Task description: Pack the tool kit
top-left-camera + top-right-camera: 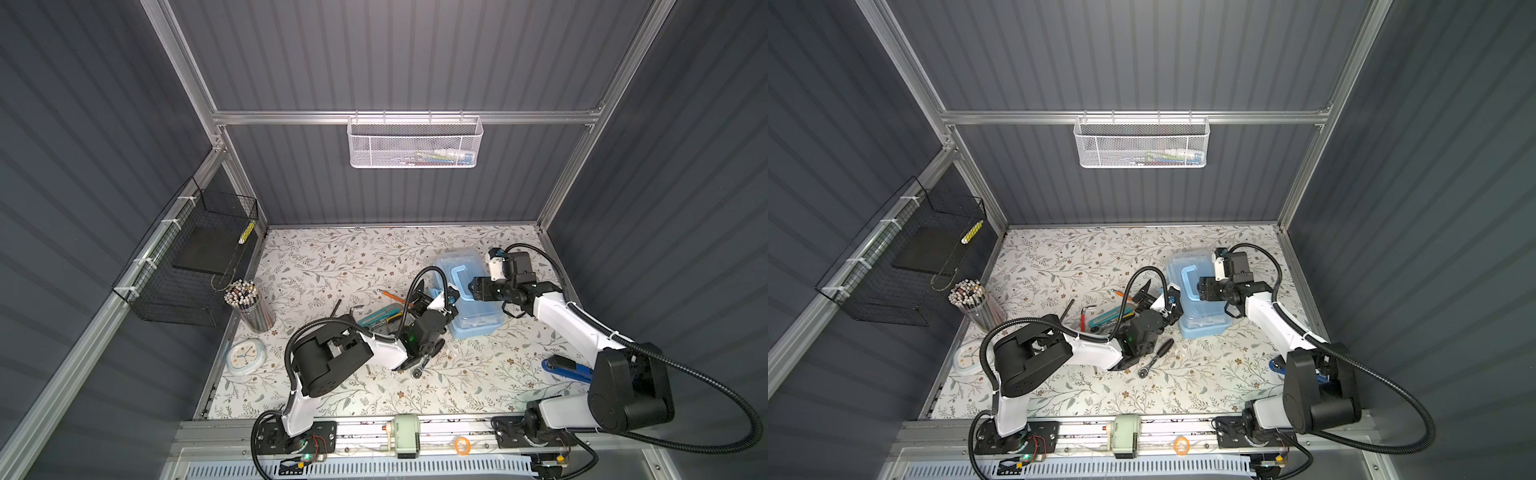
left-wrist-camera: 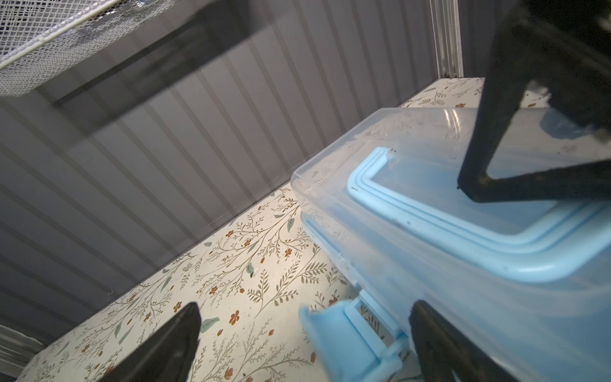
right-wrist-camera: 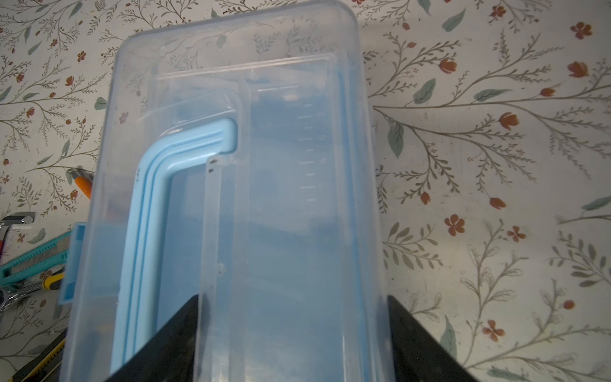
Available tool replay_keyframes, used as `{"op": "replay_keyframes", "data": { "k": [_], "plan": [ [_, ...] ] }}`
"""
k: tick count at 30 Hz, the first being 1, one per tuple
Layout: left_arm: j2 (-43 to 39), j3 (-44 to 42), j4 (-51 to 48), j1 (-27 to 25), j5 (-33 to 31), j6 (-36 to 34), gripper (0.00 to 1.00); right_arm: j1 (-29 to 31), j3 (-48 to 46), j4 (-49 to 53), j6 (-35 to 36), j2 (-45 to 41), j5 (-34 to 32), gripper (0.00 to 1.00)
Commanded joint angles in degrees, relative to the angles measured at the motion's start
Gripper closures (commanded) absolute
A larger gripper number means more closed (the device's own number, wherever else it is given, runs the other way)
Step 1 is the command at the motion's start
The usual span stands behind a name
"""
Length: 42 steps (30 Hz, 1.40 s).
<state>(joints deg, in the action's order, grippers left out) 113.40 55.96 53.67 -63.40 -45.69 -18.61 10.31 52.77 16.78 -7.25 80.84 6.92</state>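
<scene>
I have the right gripper [image 3: 291, 330] over the box [image 1: 469, 299] at mid-table, its jaws half-spread astride the clear lid [image 3: 238, 165], seemingly to steady it. The left gripper [image 2: 304, 334], jaws wide and empty, sits at the blue side latch [image 2: 350, 334], likely to unclip it. The tools [image 1: 1121, 316] lie loose, just left of the box.

top views: high, looking down, whole table [image 1: 374, 386] | wrist views: close, sharing the box [image 3: 297, 198], perhaps its lid
</scene>
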Motion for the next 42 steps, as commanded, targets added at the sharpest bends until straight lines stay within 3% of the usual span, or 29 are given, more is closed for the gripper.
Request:
{"op": "replay_keyframes", "data": {
  "k": [1,13,20,28,35,42],
  "plan": [
    [-1.0,0.4,0.2,-0.5,3.0,3.8,0.00,0.6,-1.8,9.1,-1.5,4.0,2.7,0.23],
    [-4.9,2.7,-12.3,0.2,2.7,8.6,0.00,-0.3,-2.0,8.5,-1.5,3.5,1.6,0.22],
    [-8.1,2.2,-19.3,3.5,8.4,16.6,0.00,-1.0,-2.7,7.5,-2.1,1.4,3.9,0.19],
    [-12.0,2.2,-26.9,8.0,20.5,25.6,0.00,-1.2,-2.3,7.7,-2.0,1.8,5.1,0.20],
    [-12.2,3.3,-29.5,9.8,27.2,27.9,0.00,-2.7,-2.9,6.9,-2.8,-0.9,9.8,0.20],
    [-11.0,4.6,-30.6,10.6,29.6,30.2,0.00,-5.5,-4.3,5.8,-3.6,-3.2,16.1,0.21]
  ]
}}
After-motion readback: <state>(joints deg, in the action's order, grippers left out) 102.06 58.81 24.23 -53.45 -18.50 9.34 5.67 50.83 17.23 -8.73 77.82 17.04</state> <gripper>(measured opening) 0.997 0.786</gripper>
